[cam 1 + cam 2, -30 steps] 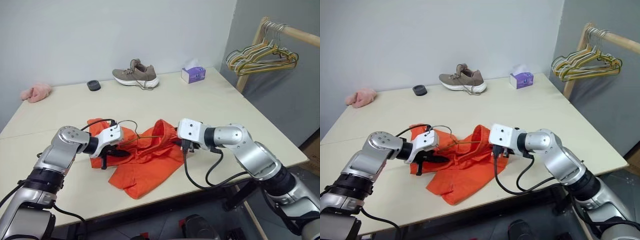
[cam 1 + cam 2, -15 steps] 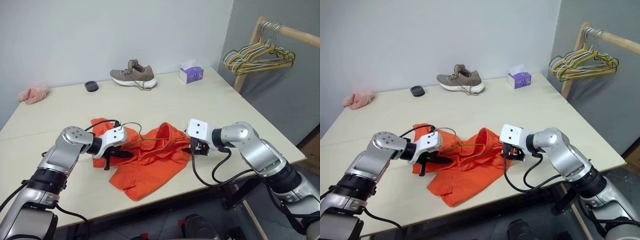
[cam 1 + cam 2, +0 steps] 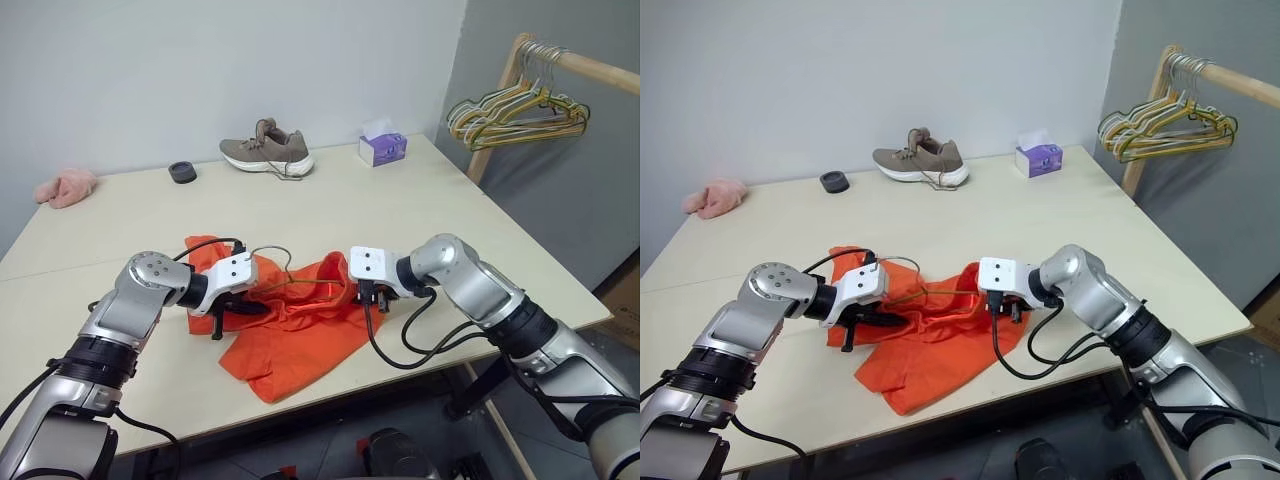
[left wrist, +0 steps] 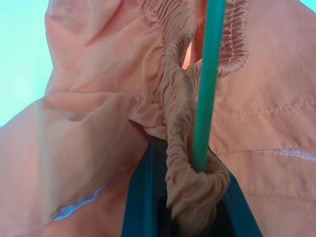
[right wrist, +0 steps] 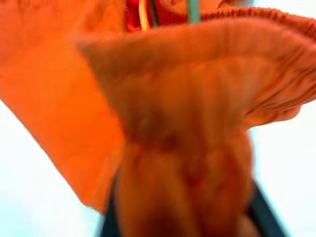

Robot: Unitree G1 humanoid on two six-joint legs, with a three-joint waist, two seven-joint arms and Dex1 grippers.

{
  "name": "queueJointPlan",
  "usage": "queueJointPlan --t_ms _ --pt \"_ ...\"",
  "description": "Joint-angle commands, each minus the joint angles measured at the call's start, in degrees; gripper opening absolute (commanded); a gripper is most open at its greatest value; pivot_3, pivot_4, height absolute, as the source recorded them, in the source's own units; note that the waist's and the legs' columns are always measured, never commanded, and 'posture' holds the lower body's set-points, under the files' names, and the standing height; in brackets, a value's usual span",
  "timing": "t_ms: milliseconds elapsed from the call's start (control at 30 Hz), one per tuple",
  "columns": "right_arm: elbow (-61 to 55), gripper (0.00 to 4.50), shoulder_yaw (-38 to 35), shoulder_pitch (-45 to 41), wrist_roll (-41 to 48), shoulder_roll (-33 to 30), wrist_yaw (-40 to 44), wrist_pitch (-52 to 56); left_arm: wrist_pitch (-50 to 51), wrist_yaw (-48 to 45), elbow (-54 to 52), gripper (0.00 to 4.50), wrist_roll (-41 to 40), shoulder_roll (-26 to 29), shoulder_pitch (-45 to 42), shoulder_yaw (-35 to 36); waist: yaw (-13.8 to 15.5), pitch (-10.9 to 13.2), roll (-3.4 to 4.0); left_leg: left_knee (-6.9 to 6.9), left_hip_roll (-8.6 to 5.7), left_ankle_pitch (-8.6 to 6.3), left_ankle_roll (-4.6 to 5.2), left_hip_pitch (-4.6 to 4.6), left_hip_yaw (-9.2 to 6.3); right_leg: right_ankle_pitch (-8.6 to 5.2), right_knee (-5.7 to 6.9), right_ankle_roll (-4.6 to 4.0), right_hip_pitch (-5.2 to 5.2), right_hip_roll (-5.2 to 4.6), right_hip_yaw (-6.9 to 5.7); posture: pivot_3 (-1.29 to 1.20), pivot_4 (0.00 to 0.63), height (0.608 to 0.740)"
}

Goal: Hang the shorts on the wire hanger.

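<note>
Two pincers work at one heap of cloth on the tabletop (image 3: 420,215), and the shorts (image 3: 290,325) serve as the landmark for everything else. Far to the left of the shorts and toward the wall lies a pink fluffy thing (image 3: 68,187); a small dark round object (image 3: 181,172) sits nearer, also on the wall side.

At the left end of the shorts the left pincer (image 3: 232,312) is pressed together on the gathered waistband; in the left wrist view the bunched elastic sits between its fingers (image 4: 140,197), and the thin wire hanger (image 4: 210,74) rises out of the same pinch. Above the shorts the hanger's wire arcs up and over toward the right, its long side running roughly left to right along the waistband, partly buried in the cloth.

The shorts lie crumpled near the front edge of the tabletop, their long axis running left to right, with one leg trailing toward the front edge.

At the right end of the shorts the right pincer (image 3: 370,297) is closing on a fold of orange cloth; the right wrist view shows the fabric bunched between its fingers.

Behind the shorts, near the wall, stands a grey-brown shoe (image 3: 266,154), and to its right a purple tissue box (image 3: 385,148). Well to the right of the shorts, off the tabletop, a bunch of hangers (image 3: 515,112) hangs from a wooden rail (image 3: 590,68).
</note>
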Motion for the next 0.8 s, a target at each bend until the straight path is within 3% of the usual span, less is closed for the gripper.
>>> queueJointPlan --t_ms 33,100,433,600,800 --pt "-0.2 0.04 -0.9 -1.7 -0.4 1.2 0.7 -1.7 -0.3 0.1 -2.4 0.0 -1.1 -0.3 -1.2 1.2 0.0 0.0 0.0 0.0 0.0 0.0 0.0 0.0 -0.01 0.0 0.0 0.0 0.0 0.0 0.0 -0.33 0.0 0.74" --pt "-0.4 0.04 -1.5 -1.6 -0.4 1.4 0.9 -1.8 1.2 0.3 -2.2 0.0 -2.4 -1.1 -1.5 2.0 0.0 0.0 0.0 0.0 0.0 0.0 0.0 0.0 -0.01 0.0 0.01 0.0 0.0 0.0 0.0 -0.33 0.0 0.74" --pt "-4.9 0.0 -6.6 2.1 2.6 -1.3 1.7 2.8 7.0 1.4 -2.2 2.86 -11.4 -1.4 -0.2 11.3 -0.7 0.0 -0.05 0.02 0.0 0.0 0.0 -0.01 -0.12 0.0 0.04 0.0 0.01 -0.01 -0.04 -0.33 0.0 0.74" --pt "-9.4 0.0 -11.8 7.6 7.7 -2.7 1.2 10.7 7.5 4.8 1.0 2.86 -13.0 0.0 0.5 16.6 -0.7 -0.1 -0.12 0.02 0.02 0.0 0.0 0.0 -0.15 0.0 0.06 0.0 0.03 -0.02 -0.06 -0.33 0.0 0.74" --pt "-11.5 0.0 -17.9 13.0 9.9 -2.2 -6.1 16.9 7.6 9.4 3.8 2.86 -14.4 -0.4 0.0 21.4 -0.7 -0.1 -0.13 0.06 0.0 0.0 0.0 0.0 -0.21 0.0 0.1 0.0 0.04 -0.02 -0.09 -0.33 0.0 0.74"
